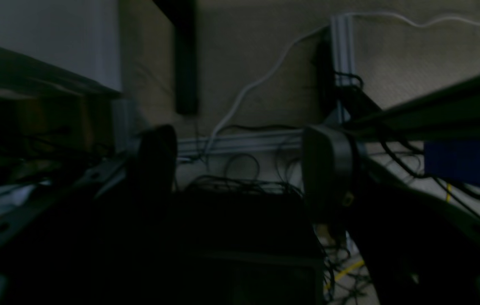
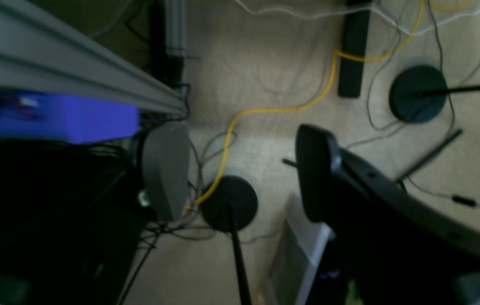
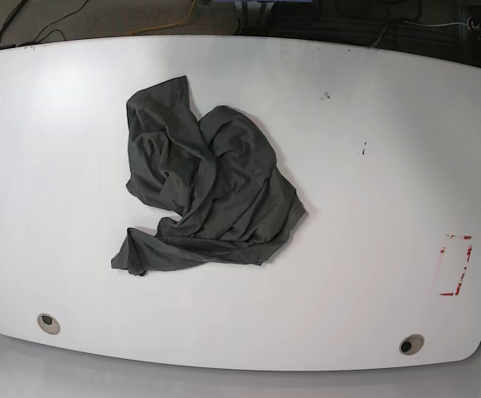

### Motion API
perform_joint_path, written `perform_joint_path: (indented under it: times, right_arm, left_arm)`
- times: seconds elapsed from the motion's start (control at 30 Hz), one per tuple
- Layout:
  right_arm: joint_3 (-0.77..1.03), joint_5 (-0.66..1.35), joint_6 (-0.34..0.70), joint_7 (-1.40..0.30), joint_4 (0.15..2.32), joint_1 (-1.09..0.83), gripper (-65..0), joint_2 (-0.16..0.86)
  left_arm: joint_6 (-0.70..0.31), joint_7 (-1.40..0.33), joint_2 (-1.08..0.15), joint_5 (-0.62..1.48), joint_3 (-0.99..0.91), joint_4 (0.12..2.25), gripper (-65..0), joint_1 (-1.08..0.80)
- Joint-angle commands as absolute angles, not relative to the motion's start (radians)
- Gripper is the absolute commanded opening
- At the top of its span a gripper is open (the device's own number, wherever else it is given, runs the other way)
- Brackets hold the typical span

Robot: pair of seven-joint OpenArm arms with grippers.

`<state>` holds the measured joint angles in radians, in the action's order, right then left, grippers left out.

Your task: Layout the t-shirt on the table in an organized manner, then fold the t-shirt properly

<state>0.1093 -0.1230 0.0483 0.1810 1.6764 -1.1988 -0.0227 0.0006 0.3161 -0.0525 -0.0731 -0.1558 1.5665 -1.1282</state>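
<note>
crumpled t-shirt (image 3: 207, 186) left of centre, table (image 3: 373, 207).

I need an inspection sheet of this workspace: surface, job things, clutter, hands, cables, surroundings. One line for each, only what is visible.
Surface: white glossy table, two grommets, red tape mark, few dark specks.
Job's things: dark grey t-shirt crumpled in a heap, left of centre in the base view, not laid out.
Clutter: nothing seen on the table.
Hands: left hand and right hand open, empty, off the table, over the floor.
Cables: yellow cable and white cable on the floor.
Surroundings: beige carpet, aluminium frame, round stand bases.
</note>
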Motion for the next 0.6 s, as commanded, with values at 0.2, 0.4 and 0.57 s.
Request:
perform_joint_path:
  times: [0.2, 0.4, 0.57]
  right_arm:
    - [0.11, -0.116, 0.039, 0.159, 1.916, -1.309, -26.6, -0.031]
    - [0.113, -0.119, 0.028, 0.159, 2.008, -1.309, -26.6, -0.065]
    - [0.114, -0.119, 0.027, 0.159, 2.012, -1.309, -26.6, -0.068]
  left_arm:
    - [0.005, 0.337, -0.054, -0.068, -0.162, 1.744, -21.8, -1.236]
    - [0.005, 0.337, -0.056, -0.068, -0.166, 1.814, -21.8, -1.253]
    - [0.005, 0.337, -0.056, -0.062, -0.189, 1.85, -21.8, -1.25]
